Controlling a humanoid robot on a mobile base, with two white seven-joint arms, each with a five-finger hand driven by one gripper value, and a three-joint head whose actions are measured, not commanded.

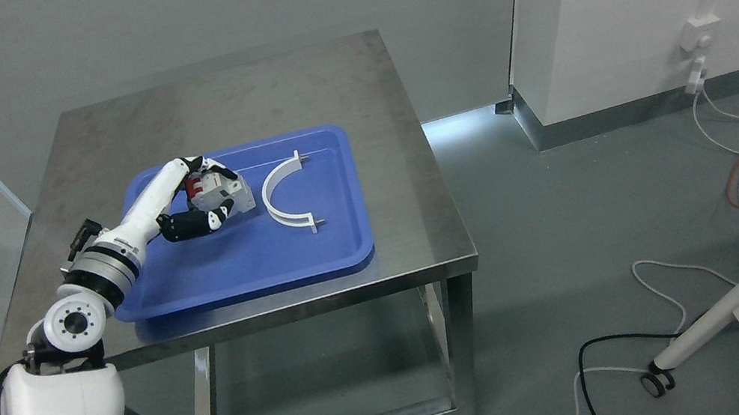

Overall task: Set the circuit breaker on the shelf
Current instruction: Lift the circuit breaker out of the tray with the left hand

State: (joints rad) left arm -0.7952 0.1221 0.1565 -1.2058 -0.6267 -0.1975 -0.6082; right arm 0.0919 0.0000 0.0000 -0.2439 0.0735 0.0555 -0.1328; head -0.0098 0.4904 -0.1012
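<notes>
Even, cool indoor light, fairly bright. Soft shadow under the steel table (231, 110); dull sheen on its top, no harsh glare. Bright bluish glow along the floor (569, 218) by the wall base, possibly overexposed. Sharp focus throughout; slight wide-angle bend at edges.

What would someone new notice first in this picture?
Most likely the bright blue tray on the steel table, near mid-frame. Over its left part the robot's left hand is curled around a grey and red circuit breaker, and a white curved bracket lies in the tray just right of it.
</notes>
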